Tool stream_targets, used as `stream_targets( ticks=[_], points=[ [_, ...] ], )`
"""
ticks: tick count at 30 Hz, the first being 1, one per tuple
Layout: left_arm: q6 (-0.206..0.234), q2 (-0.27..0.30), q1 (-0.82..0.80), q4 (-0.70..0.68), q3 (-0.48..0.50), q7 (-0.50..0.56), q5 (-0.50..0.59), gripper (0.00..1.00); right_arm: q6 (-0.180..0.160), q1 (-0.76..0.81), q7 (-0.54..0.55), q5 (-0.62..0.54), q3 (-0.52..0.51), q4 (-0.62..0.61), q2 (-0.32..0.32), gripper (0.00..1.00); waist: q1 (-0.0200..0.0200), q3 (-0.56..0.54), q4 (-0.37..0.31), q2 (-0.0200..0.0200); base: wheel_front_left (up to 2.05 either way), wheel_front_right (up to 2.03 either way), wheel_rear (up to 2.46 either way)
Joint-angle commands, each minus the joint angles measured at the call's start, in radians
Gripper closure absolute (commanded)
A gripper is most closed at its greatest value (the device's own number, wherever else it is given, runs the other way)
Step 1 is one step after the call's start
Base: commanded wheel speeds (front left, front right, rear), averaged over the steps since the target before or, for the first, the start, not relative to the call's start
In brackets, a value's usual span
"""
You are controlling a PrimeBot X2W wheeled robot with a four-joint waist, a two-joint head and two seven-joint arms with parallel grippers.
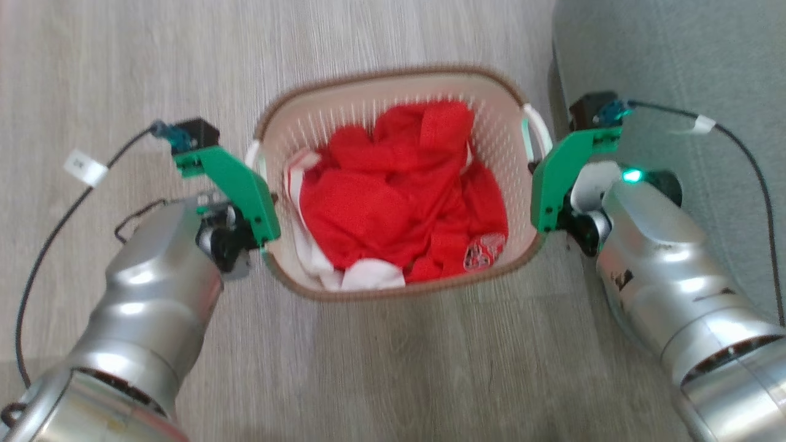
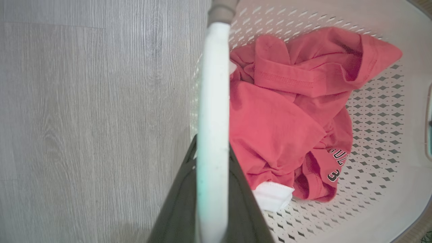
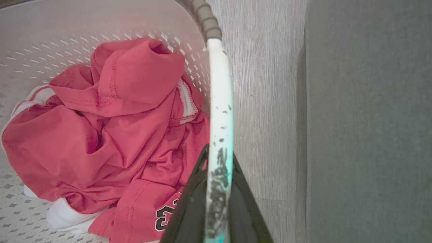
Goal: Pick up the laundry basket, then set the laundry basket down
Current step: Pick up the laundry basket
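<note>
Left fingers [image 2: 244, 212] and right fingers [image 3: 187, 206] clamp basket handles [image 2: 212, 101].

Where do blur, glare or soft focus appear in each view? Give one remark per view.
Head view: slightly smeared overall, glare on the left forearm. Left wrist view: the handle of the laundry basket is soft, red clothing sharp. Right wrist view: stitching crisp, other handle soft.

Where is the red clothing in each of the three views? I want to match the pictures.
Head view: the red clothing lies at the centre, inside the laundry basket.
Left wrist view: right of centre, beyond the left handle.
Right wrist view: left of centre, beside the right handle.
Shared landmark: the print on the red cloth.
</note>
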Motion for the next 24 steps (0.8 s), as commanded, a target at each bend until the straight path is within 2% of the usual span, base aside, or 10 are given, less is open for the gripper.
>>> stream_targets(
  ticks=[1, 13, 24],
  points=[
    [-0.007, 0.075, -0.005, 0.006, 0.021, 0.012, -0.014, 1.0, -0.01, 0.025, 0.022, 0.013, 0.008, 0.005, -0.021, 1.0, 0.0001, -0.05, 0.0, -0.0001, 0.0, 0.0, 0.0],
    [-0.007, 0.084, 0.062, 0.022, 0.014, 0.075, -0.043, 1.0, -0.01, 0.088, 0.135, 0.057, 0.022, 0.019, -0.023, 1.0, 0.0001, -0.18, 0.006, -0.0001, 0.0, 0.0, 0.0],
    [-0.007, 0.081, 0.128, 0.031, 0.01, 0.105, -0.06, 1.0, -0.01, 0.163, 0.163, 0.08, 0.026, 0.025, -0.027, 1.0, 0.0001, -0.291, 0.014, -0.0001, 0.0, 0.0, 0.0]
  ],
)
